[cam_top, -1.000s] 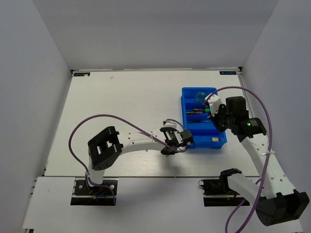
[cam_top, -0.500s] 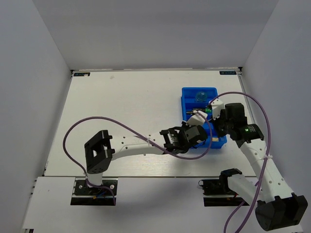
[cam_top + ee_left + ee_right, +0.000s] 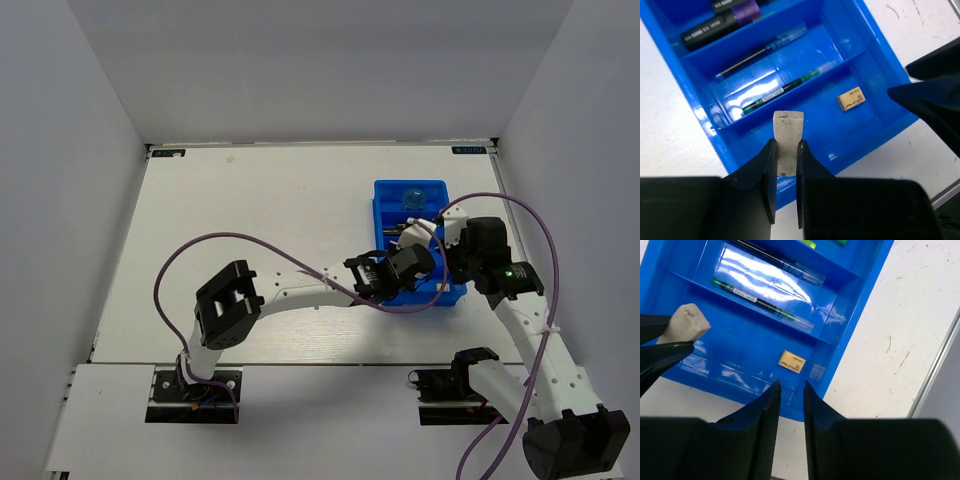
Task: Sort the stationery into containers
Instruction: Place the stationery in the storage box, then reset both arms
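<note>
White eraser poised over the tray's near end

On the bench [image 3: 250, 220], the blue tray [image 3: 378, 215] holds markers and pens in separate compartments. The left fingers [image 3: 771, 150] pinch a white eraser [image 3: 788, 125] above the nearest compartment, where a beige eraser [image 3: 850, 98] lies, probably to drop like with like. The right fingers [image 3: 776, 390] hover beside it, narrow and empty.
</note>
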Robot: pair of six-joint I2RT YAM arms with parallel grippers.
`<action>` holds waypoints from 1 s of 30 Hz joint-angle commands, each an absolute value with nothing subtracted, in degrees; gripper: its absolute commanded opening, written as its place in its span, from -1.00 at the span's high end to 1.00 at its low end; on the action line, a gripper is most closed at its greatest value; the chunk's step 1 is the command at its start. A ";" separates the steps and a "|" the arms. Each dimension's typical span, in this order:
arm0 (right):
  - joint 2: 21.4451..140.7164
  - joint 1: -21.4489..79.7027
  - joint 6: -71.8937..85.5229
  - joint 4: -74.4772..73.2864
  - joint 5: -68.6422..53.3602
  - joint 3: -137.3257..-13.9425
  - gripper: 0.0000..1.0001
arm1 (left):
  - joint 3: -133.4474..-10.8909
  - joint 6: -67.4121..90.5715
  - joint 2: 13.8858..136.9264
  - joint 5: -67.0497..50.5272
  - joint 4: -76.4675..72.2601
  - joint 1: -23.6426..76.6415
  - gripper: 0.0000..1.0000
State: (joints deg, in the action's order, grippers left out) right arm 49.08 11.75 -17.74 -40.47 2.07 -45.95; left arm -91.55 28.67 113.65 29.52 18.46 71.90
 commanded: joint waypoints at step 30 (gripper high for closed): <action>46.49 9.93 -9.42 -38.68 -3.95 -46.23 -0.14 | -64.99 25.58 83.52 32.17 18.17 70.23 -0.74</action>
